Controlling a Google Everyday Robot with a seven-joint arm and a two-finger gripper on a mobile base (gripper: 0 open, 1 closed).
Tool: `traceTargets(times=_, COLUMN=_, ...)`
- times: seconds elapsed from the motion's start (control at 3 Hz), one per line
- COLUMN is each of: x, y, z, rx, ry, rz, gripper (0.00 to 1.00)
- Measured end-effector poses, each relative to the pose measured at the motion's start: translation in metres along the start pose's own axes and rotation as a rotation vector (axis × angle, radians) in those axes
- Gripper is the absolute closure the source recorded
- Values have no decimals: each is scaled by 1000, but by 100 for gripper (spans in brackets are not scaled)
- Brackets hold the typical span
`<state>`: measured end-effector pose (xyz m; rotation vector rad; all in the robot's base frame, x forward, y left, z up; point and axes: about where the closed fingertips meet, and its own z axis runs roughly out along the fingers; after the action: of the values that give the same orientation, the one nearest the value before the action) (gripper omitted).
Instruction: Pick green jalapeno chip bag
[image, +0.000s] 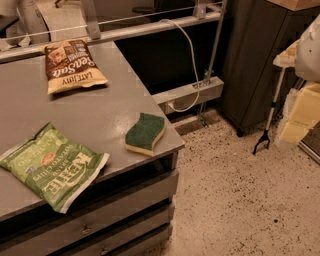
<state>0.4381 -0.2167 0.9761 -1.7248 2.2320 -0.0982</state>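
Green jalapeno chip bag (55, 172) lies on grey table (100, 115); gripper (300, 117), state unclear, far right above speckled floor (235, 200).

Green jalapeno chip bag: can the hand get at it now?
Probably yes. The green jalapeno chip bag lies flat and uncovered at the table's near-left edge; the sponge sits apart. The hand, seemingly at the frame's right edge, is off the table.

My one camera looks down from above, fairly near, over the counter (102, 112) at left; my tool is partly visible at the frame's right edge.
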Motion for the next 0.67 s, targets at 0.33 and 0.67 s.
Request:
traceTargets(times=0.33, x=0, y=0, z=0, rx=0, ry=0, rz=0, gripper=0)
traceTargets(times=0.67, x=-16, y=-3, z=0, rx=11, ry=-36, rz=-9, gripper=0)
